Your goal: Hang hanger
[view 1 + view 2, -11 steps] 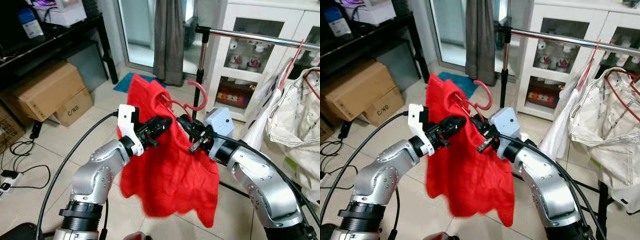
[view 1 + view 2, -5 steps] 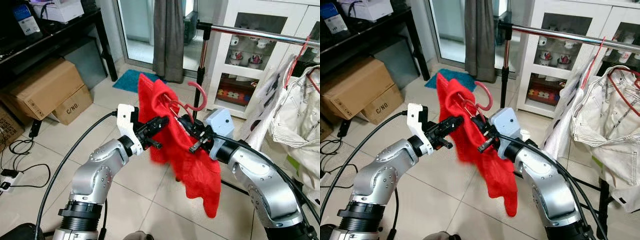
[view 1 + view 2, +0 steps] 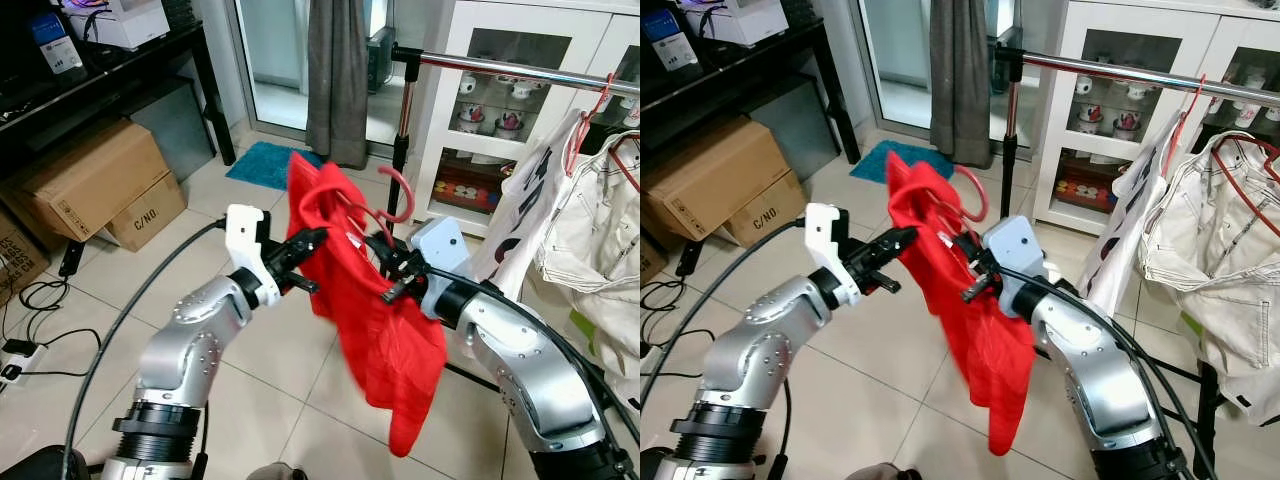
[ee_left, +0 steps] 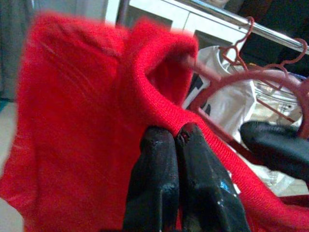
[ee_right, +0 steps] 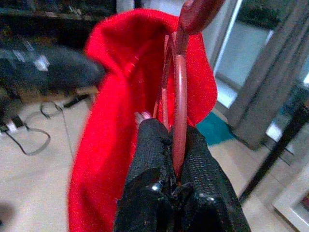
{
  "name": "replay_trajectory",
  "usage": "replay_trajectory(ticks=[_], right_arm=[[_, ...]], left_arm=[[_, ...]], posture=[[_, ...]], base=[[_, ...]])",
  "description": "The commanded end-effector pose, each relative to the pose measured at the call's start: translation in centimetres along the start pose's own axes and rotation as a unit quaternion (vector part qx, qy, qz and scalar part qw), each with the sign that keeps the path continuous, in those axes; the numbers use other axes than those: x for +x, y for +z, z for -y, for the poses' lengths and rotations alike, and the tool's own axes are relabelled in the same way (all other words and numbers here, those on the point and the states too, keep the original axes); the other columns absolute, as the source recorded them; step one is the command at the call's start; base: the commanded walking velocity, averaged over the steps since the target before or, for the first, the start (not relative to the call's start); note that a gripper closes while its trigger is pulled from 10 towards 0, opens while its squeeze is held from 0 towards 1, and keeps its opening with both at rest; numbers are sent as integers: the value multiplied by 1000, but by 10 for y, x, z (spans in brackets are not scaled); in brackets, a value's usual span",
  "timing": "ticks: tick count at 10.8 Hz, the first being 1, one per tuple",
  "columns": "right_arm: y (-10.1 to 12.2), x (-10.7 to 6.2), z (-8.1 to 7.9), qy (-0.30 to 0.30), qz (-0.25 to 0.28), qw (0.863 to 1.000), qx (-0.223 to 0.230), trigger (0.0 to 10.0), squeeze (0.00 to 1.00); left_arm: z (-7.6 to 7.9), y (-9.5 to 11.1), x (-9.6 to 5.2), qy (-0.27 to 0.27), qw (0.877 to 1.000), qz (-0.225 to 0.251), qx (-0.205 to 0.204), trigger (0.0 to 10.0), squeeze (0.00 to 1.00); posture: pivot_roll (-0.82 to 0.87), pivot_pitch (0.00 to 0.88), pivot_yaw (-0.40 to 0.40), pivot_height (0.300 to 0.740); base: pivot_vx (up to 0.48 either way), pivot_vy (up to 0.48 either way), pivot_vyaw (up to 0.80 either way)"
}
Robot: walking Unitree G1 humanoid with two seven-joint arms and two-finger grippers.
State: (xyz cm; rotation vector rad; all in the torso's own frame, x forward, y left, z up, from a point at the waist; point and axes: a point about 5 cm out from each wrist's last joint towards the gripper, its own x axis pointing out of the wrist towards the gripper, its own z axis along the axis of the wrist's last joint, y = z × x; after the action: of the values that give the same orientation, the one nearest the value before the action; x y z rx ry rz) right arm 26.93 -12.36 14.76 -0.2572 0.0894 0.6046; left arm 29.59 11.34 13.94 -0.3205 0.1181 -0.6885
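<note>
A red garment (image 3: 375, 315) hangs on a dark red hanger (image 3: 395, 190) in front of me, its hook curling up above the cloth. My left gripper (image 3: 312, 240) is shut on the garment's collar edge (image 4: 164, 113). My right gripper (image 3: 385, 262) is shut on the hanger's neck (image 5: 178, 121), just below the hook. A metal clothes rail (image 3: 520, 70) runs across the upper right, beyond and above the hanger.
White and cream clothes (image 3: 590, 230) on red hangers hang on the rail's right end. A white glass-door cabinet (image 3: 480, 120) stands behind it, a grey curtain (image 3: 338, 80) at the back. Cardboard boxes (image 3: 90, 180) and a black shelf (image 3: 100, 70) sit left; cables (image 3: 40, 300) lie on the tiled floor.
The red garment has swung from a wide spread into a narrow drape hanging toward the right. The left gripper has stayed nearly in place with the collar. The view has moved a little.
</note>
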Motion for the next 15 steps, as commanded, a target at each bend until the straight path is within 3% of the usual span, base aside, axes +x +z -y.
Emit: replay_trajectory(ticks=[1,3,4,5,6,7,8,9,10,11,13,15], right_arm=[[-7,-1,7,-17,-33,999,-27,0,0],[-10,-2,3,18,-41,997,-58,0,0],[-8,-7,-9,84,-26,994,-72,0,0],[-9,-10,-14,116,-19,991,-68,0,0],[-14,-16,-17,142,-23,988,-61,0,0],[-19,-22,-19,163,-28,985,-55,0,0],[-20,-27,-20,185,-24,981,-45,0,0],[-21,-32,-21,201,-20,979,-34,0,0],[-22,-34,-20,197,-8,980,-11,0,0],[-22,-35,-19,184,7,983,21,0,0],[-25,-35,-16,180,16,982,50,0,0],[-24,-34,-9,154,37,985,71,0,0]], left_arm=[[-9,25,-7,28,998,40,37,0,0],[-30,52,-15,88,990,73,84,0,0],[-48,67,-20,148,976,69,141,0,0],[-63,75,-26,186,960,39,203,0,0],[-79,79,-35,224,936,-6,272,0,0],[-91,88,-44,261,920,-13,294,0,0],[-106,95,-55,305,890,-27,337,0,0],[-118,104,-67,350,871,-21,345,0,0],[-125,106,-73,370,862,-19,346,0,0],[-130,104,-78,384,858,-21,341,0,0],[-132,91,-77,374,868,-32,325,0,0],[-120,70,-60,309,901,-51,301,0,0]], posture=[[-15,0,95,740],[-12,0,92,740],[-12,0,92,740],[-11,0,91,740],[-12,0,94,740],[-13,0,95,740],[-15,0,102,740],[-15,0,103,740],[-15,0,106,740],[-14,0,106,740],[-13,0,104,740],[-11,0,102,740]], base=[[0,0,0],[0,0,0],[0,0,0],[0,0,0],[0,0,0],[0,0,0],[0,0,0],[0,0,0],[0,0,0],[0,0,0],[0,0,0],[0,0,0]])
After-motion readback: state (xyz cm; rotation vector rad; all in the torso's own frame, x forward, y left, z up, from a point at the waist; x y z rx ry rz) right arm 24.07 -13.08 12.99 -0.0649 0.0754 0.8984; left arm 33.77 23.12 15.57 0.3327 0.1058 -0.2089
